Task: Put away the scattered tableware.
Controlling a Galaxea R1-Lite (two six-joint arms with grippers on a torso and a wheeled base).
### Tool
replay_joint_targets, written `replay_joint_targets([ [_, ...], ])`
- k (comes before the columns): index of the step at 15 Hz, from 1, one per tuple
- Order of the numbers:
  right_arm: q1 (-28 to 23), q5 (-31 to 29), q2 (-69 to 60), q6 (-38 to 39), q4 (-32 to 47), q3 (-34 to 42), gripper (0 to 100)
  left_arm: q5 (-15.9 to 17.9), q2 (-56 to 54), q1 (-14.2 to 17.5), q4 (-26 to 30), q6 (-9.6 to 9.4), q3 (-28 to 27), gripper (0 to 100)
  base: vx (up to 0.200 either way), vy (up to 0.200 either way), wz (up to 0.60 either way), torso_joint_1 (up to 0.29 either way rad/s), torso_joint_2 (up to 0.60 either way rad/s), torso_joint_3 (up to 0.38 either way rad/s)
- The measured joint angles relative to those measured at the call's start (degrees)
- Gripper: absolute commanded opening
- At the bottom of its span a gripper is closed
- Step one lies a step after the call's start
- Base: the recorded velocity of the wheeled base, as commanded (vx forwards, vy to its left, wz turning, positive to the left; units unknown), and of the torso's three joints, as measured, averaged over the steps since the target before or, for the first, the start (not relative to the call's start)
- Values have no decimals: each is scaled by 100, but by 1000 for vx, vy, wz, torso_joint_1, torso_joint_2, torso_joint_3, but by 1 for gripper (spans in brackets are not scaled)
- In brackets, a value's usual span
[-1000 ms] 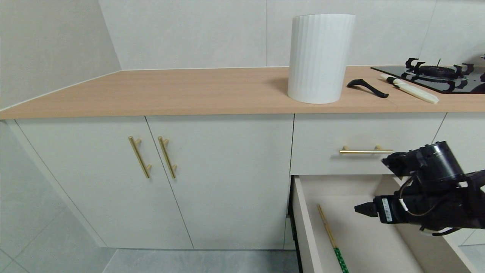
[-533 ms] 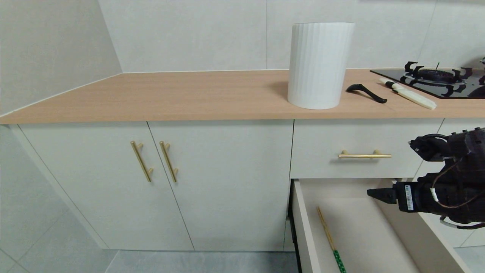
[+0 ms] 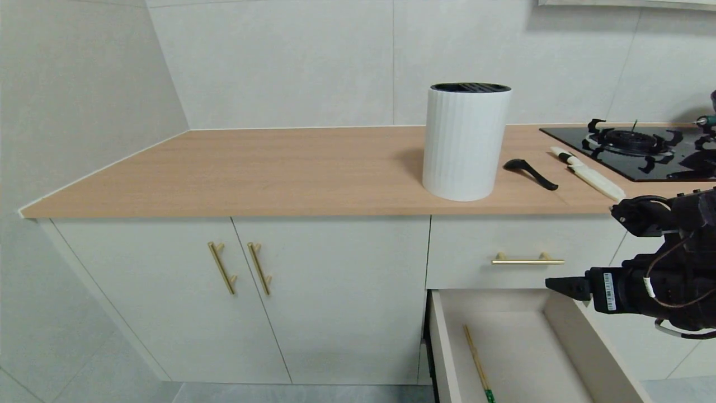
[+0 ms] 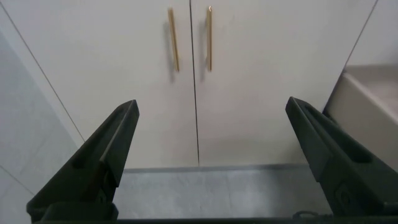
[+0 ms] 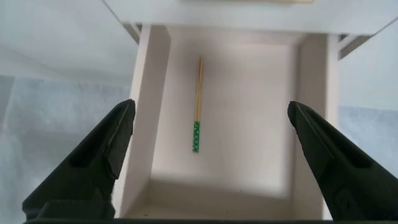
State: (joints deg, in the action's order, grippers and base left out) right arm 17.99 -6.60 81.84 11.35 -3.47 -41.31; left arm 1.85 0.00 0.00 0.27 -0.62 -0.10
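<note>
One wooden countertop, tiled walls, drawer open below.

The head camera stands back, looking forward and slightly down over the tabletop and cabinet fronts, with the pulled-out drawer at its lower right. The right wrist camera looks straight down into that drawer between the spread fingers of the right tool; both views catch the chopstick. The left wrist camera sits low and close, facing the door handles seen lower left in the head view.
</note>
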Motion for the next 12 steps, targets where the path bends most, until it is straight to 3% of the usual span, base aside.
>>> replay_joint_targets([
  [12, 0, 22, 33, -11, -51, 33, 100, 0, 0, 0, -2, 0, 0, 100, 0, 0, 0, 194, -460, -272],
])
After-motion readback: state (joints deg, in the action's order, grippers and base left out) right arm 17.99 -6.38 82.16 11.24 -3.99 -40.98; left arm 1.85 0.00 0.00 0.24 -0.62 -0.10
